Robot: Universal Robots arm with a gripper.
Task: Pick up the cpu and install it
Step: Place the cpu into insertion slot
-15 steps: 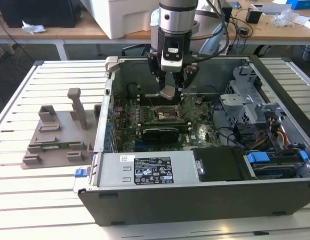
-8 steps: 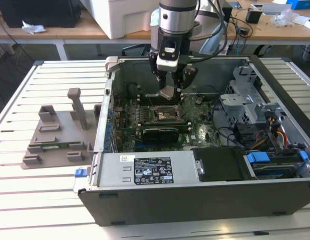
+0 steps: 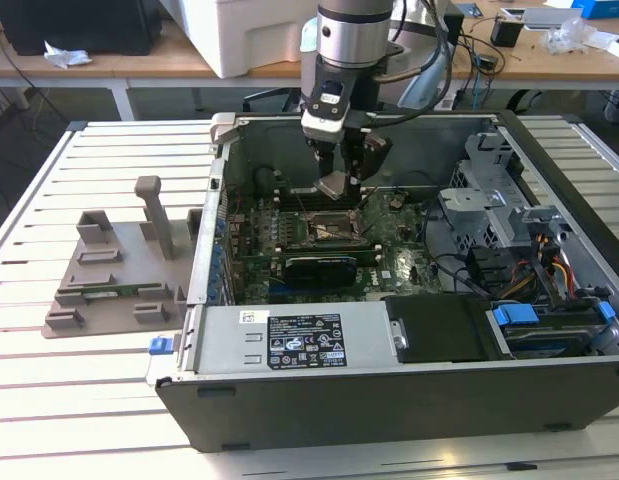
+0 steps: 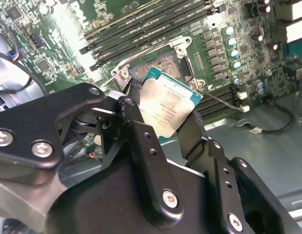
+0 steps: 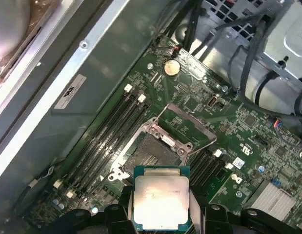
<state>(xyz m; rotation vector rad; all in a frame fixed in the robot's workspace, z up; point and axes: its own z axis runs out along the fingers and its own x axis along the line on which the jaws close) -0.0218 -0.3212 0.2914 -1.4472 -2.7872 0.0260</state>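
Note:
My gripper (image 3: pixel 334 183) hangs inside the open computer case, shut on the cpu (image 4: pixel 166 105), a flat square chip with a shiny silver top and thin green rim. In both wrist views the black fingers (image 4: pixel 136 129) clamp the chip by two opposite edges. The cpu (image 5: pixel 160 200) sits a little above the motherboard, close over the open socket (image 5: pixel 153 155), whose metal bracket (image 5: pixel 187 127) is swung up. In the exterior view the cpu (image 3: pixel 331 185) is held just above the socket (image 3: pixel 334 230).
The case walls (image 3: pixel 214 230) surround the motherboard. Memory slots (image 5: pixel 111 131) run beside the socket. A grey holder block with upright posts (image 3: pixel 119 265) stands on the slatted table at the exterior view's left. Drive cages and cables (image 3: pixel 534 260) fill the case's right side.

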